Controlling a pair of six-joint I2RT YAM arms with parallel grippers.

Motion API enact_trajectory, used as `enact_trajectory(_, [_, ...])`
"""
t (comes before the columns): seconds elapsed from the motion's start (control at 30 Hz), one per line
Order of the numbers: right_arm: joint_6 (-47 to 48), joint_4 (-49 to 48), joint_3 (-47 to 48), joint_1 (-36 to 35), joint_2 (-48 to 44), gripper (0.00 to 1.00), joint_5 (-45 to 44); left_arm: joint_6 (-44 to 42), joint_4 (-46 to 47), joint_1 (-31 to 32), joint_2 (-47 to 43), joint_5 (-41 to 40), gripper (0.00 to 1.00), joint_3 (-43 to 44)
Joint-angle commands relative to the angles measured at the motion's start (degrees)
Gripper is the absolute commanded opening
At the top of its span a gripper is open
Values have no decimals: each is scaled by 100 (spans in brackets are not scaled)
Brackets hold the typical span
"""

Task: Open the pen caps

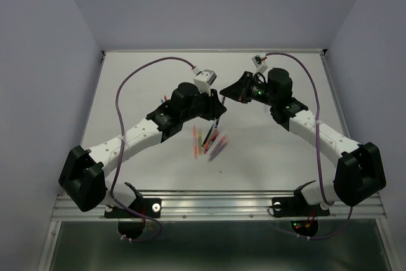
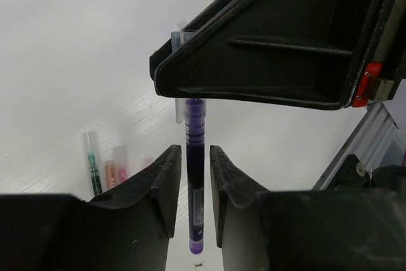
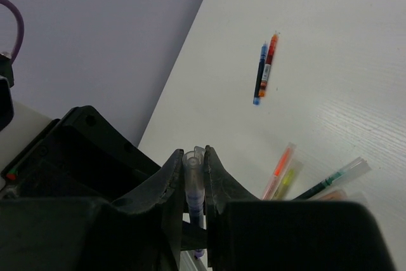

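A purple pen [image 2: 195,188] hangs upright between the two arms above the table [image 1: 152,80], and it shows as a thin dark line in the top view [image 1: 219,117]. My right gripper [image 3: 195,155] is shut on its clear purple-tinted cap [image 3: 193,171]. This gripper fills the upper part of the left wrist view [image 2: 273,49]. My left gripper [image 2: 195,160] straddles the pen body just below, jaws open, with a narrow gap on each side. The other pens [image 1: 208,142] lie in a loose cluster with their coloured caps at mid table.
A blue pen and an orange pen [image 3: 264,71] lie side by side apart from the cluster. Orange, yellow and green pens [image 3: 285,172] lie below the grippers. The metal rail [image 1: 216,204] runs along the near table edge, and grey walls surround the table.
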State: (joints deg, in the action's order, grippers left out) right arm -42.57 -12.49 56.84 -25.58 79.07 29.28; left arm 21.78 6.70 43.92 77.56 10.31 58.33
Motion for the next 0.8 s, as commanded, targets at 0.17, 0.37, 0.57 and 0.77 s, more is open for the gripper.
enact_trajectory(0.17, [-191,-482,301,-26,-67,1,325,-104,270,38,5,209,0,232])
enact_trajectory(0.37, [283,-465,415,307,-111,1,-1133,142,341,46,-425,437,0,-347])
enact_trajectory(0.57, [266,-632,802,1151,65,1,-1696,423,367,116,-970,666,0,-1366])
enact_trajectory(0.77, [388,-588,996,1547,205,1,-1838,661,271,125,-1410,457,0,-1877])
